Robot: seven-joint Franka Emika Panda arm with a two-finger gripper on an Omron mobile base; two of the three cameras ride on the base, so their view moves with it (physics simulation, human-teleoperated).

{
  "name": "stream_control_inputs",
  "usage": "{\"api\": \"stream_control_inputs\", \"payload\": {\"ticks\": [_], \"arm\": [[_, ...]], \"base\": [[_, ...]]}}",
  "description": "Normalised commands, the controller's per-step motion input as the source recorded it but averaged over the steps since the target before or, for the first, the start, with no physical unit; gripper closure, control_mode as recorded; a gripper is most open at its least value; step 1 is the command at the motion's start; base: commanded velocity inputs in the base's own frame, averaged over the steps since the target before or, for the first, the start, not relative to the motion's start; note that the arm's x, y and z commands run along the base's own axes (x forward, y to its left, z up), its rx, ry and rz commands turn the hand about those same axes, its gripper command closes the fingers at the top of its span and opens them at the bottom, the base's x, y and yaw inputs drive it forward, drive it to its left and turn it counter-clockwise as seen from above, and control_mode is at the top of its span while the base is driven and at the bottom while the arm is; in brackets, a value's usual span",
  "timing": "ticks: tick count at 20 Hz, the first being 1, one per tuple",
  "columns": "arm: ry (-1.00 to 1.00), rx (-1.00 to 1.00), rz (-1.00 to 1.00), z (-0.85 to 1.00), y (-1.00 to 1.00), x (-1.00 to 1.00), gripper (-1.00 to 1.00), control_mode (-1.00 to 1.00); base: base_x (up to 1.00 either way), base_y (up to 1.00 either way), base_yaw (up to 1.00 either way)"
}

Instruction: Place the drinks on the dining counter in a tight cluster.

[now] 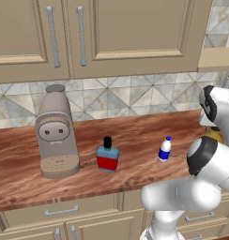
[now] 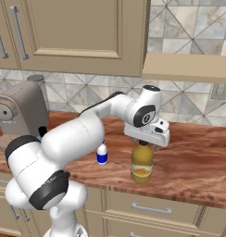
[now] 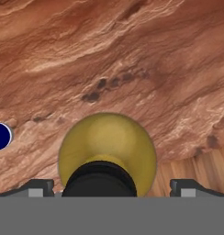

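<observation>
Simulated kitchen, tan cabinets above and below, patterned tile backsplash behind a glossy reddish-brown wood-grain bench [image 1: 135, 140]. Grey coffee machine [image 1: 55, 136] standing at the left end of the bench.

Three drinks upright on the bench top. Squat blue flask [image 1: 107, 156] with red label and black cap, just right of the coffee machine. Tiny white bottle [image 1: 164, 149] with blue label and blue cap, further right, apart from the flask. Tall amber-yellow bottle [image 2: 142, 162] with rounded shoulders and dark cap, right of the white bottle and near the bench's front edge.

Pincer [image 2: 146, 140] poised straight above the amber bottle, pointing down, spread wide. In the hand view, fingertips [image 3: 40, 187] flanking the dark cap on either side with clear gaps, not touching it.
</observation>
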Motion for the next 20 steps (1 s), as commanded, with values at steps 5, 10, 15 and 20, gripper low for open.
{"api": "stream_control_inputs", "payload": {"ticks": [5,10,15,20], "arm": [[0.01,0.00,0.00,0.00,0.00,0.00,1.00,-1.00],[0.00,0.00,0.00,0.00,0.00,0.00,1.00,-1.00],[-0.01,0.00,0.00,0.00,0.00,0.00,1.00,-1.00],[0.00,0.00,0.00,0.22,0.05,-0.01,1.00,-1.00]], "base": [[0.00,0.00,0.00],[0.00,0.00,0.00],[0.00,0.00,0.00],[0.00,0.00,0.00]]}}
